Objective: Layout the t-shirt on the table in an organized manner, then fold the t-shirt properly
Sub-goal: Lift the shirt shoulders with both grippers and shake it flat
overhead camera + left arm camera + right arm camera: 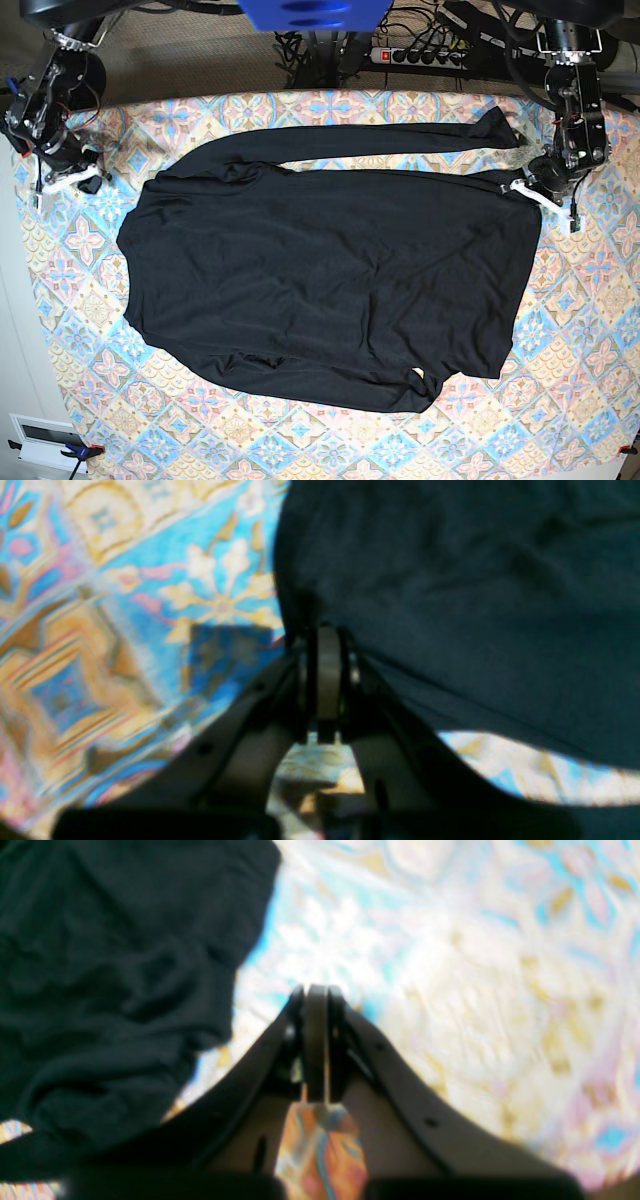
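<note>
- At nine to ten o'clock in the base view we see the right gripper [75, 180], off the garment; in its wrist view [316, 1040] the jaws are pressed flat together with nothing between them, and black cloth lies to their nine o'clock, apart from the tips.
- Across the middle, the t-shirt [320, 280] lies spread on the counter [590, 330], body wide and fairly flat, one long sleeve stretched along its twelve o'clock edge toward two o'clock, the other bunched along the six o'clock edge.
- At two o'clock the left gripper [535, 185] sits at the garment's edge; its wrist view [327, 680] shows the jaws closed on nothing, the t-shirt [450, 605] lying beyond the tips.
- We see no containers on the patterned cloth.
</note>
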